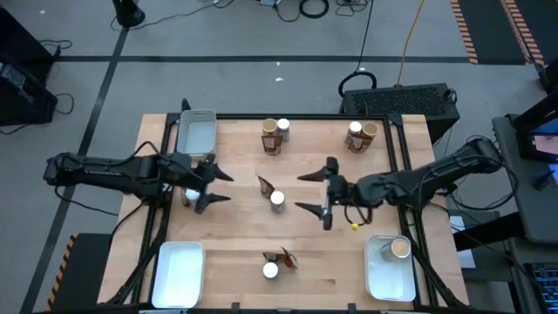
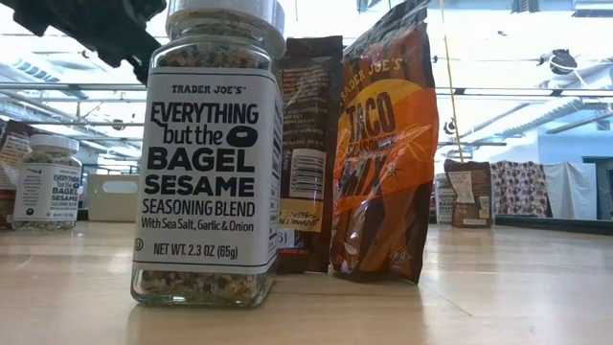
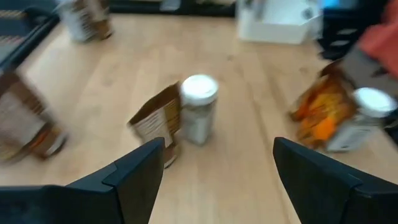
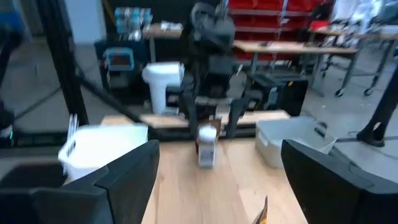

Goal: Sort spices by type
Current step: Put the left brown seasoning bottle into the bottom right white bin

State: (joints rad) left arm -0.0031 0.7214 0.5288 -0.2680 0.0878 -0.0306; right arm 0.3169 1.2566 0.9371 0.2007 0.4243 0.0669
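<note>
Sorting has only begun, I judge: 1 tan-lidded jar [image 1: 400,248] sits in the white rectangular tray [image 1: 390,277] at the front right corner, while the 2 other trays [image 1: 197,130] look bare. The rest is spread on the wooden desk [image 1: 235,227] in mixed groups, e.g. a white-lidded jar [image 1: 277,200] beside a dark brown sachet [image 1: 267,186] at centre. Left tool [image 1: 216,187] is released, with a white-lidded jar [image 1: 191,195] just behind its fingers. Right tool [image 1: 310,191] is spread wide, grasping nothing, facing the centre pair.
</note>
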